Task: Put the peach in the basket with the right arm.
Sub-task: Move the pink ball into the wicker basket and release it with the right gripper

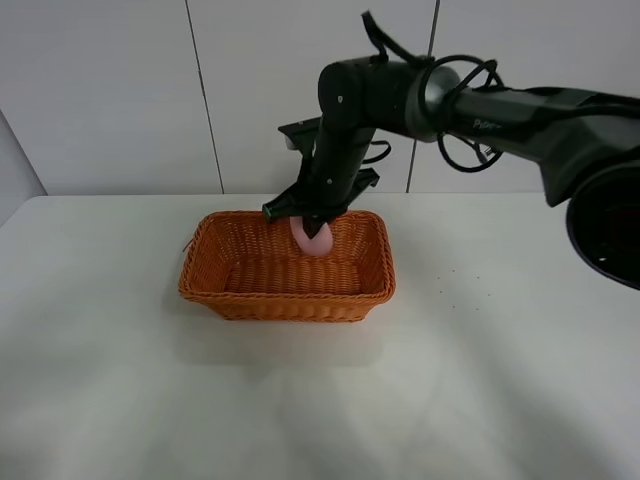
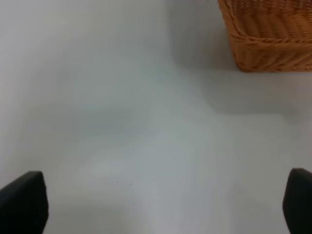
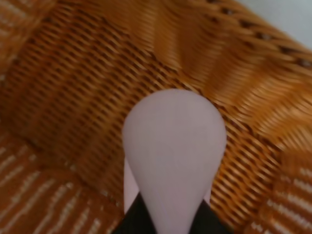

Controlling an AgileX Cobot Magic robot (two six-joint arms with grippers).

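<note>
The pink peach point(image 1: 312, 238) hangs just inside the orange-brown wicker basket point(image 1: 285, 296), near its back wall, pointed tip up in the gripper. My right gripper point(image 1: 311, 220) comes down from the black right arm point(image 1: 350, 120) and is shut on the peach. The right wrist view shows the peach point(image 3: 174, 146) large in the middle, pinched between dark fingers point(image 3: 138, 219), with the basket's woven inside point(image 3: 73, 87) all around it. My left gripper point(image 2: 156, 204) is open over the bare table, its fingertips far apart, and the basket's corner point(image 2: 268, 39) lies well ahead of it.
The white table point(image 1: 480, 380) stretches around the basket, with a white panelled wall point(image 1: 110, 90) behind it. The right arm's cables point(image 1: 465, 110) loop above the basket's back edge. The left arm does not show in the exterior high view.
</note>
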